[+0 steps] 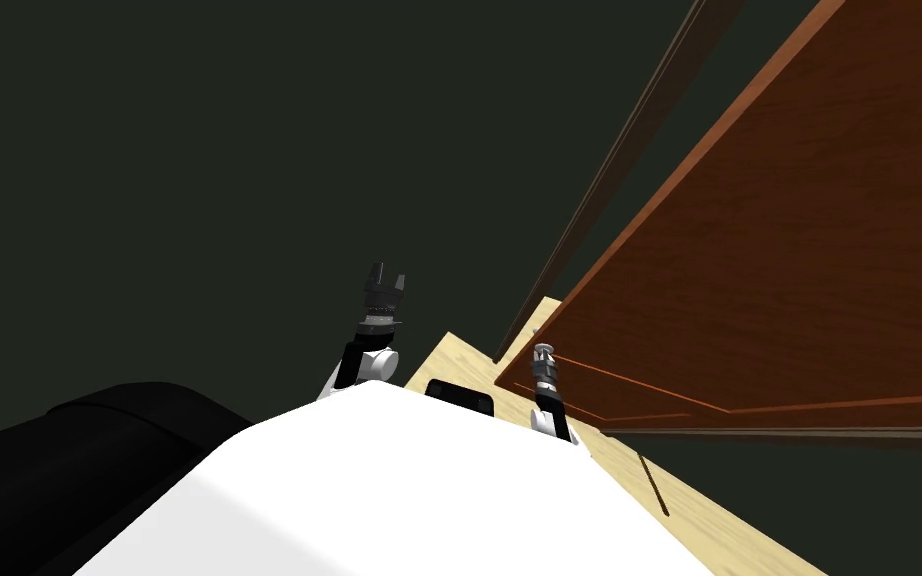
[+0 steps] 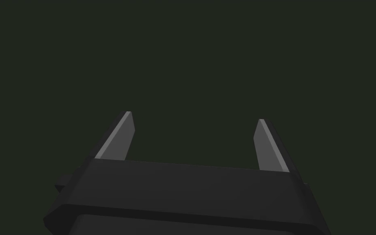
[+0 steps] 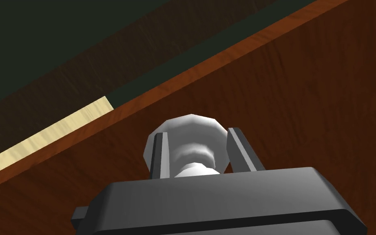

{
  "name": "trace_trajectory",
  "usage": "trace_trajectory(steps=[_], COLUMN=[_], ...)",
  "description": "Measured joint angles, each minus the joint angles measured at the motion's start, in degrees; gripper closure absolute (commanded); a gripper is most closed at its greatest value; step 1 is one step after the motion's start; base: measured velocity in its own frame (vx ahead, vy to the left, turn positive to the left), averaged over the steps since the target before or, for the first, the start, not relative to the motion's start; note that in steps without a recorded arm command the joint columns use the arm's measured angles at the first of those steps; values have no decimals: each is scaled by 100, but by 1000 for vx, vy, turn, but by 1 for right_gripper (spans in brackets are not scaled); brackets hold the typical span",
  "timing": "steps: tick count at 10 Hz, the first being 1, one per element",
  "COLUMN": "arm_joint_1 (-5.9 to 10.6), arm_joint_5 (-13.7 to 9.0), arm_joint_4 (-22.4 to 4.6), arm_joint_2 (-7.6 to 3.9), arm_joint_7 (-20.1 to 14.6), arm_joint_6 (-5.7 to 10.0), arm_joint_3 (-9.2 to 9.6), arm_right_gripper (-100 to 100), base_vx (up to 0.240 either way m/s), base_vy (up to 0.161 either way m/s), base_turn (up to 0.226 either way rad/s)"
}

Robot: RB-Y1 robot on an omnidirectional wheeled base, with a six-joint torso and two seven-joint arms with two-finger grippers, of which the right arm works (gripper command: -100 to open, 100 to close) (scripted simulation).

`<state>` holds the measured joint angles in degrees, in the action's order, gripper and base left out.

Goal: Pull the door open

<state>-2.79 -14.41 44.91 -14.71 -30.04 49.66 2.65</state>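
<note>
The right gripper (image 3: 196,136) clamps the sides of the pale knob (image 3: 188,124) so a pull swings the reddish-brown door (image 3: 313,94), while the left gripper (image 2: 194,118) hangs released.

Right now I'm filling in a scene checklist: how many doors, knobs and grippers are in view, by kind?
Doors: 1, the reddish-brown door.
Knobs: 1, the grey knob on that door.
Grippers: 2, the left gripper open and holding nothing, the right gripper shut on the knob.
Total: 4.
</note>
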Motion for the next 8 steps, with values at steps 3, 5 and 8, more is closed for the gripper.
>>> trace_trajectory(steps=[3,5,8], arm_joint_1=[78,97,137], arm_joint_5=[-176,-312,-459], arm_joint_4=[-94,-68,-106], arm_joint_2=[-44,-85,-84], arm_joint_7=[-420,-719,-1083], arm_joint_6=[29,10,-11], arm_joint_3=[81,141,216], arm_right_gripper=[100,100,-100], base_vx=[-42,-45,-56], base_vy=[-17,-10,-8], base_turn=[61,52,53])
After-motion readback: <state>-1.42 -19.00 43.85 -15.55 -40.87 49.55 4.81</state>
